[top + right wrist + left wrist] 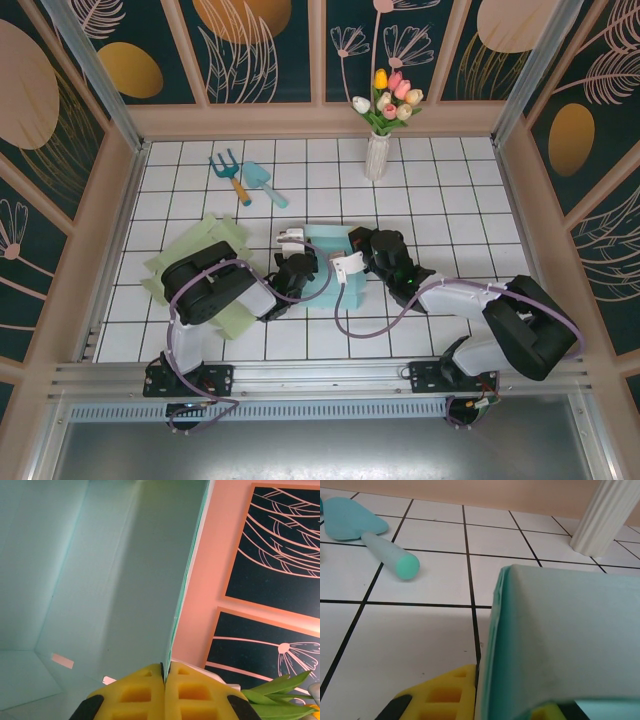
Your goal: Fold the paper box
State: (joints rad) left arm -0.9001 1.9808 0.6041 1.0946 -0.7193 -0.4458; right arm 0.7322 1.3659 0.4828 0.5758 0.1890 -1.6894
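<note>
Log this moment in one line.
step: fold paper box | left gripper: shut on a box wall | right gripper: shut on a box wall | held walls: upright

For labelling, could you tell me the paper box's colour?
Paper box: light teal; right wrist view.

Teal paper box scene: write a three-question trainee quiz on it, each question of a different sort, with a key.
1. True or false: the right gripper has its yellow pads closed on a wall of the teal paper box.
2. In the top view, which tool lies beyond the box, towards the far left?
A) a teal plastic trowel
B) a red metal spoon
C) a black pair of scissors
3. Fill in: the white ribbed vase holds a bunch of ____.

Key:
1. True
2. A
3. tulips
</note>
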